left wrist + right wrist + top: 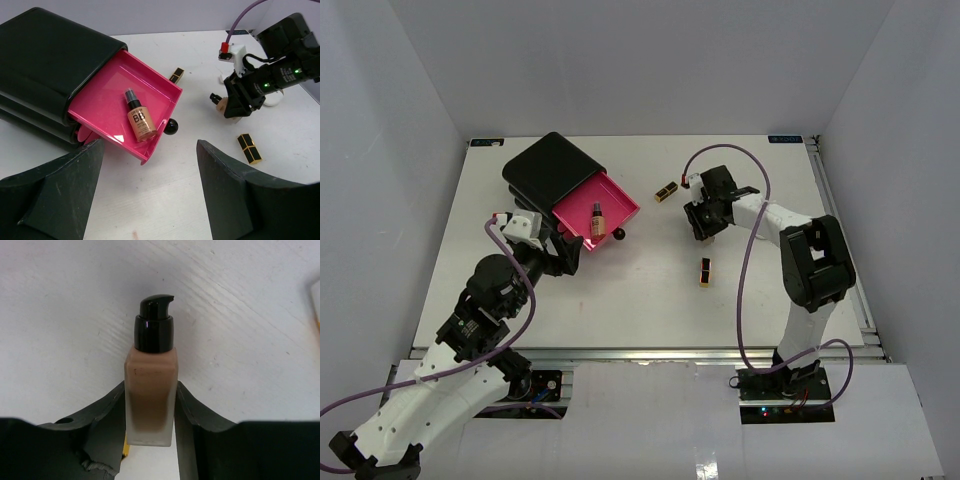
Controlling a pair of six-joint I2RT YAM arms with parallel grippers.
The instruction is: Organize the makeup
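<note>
White table, middle open; right gripper clamps foundation bottle; left gripper spread wide, empty, near pink drawer edge.

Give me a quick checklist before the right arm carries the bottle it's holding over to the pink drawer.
1. Right gripper shut on foundation bottle: ok.
2. Bottle centred between the fingers, pump cap pointing outward: ok.
3. Pink drawer pulled open: ok.
4. Free floor in the drawer beside the BB bottle: ok.
5. Left gripper clear of the drawer: not ok; it hovers open at the front edge and may crowd the approach.
6. Bottle lifted off the table: cannot tell.
</note>
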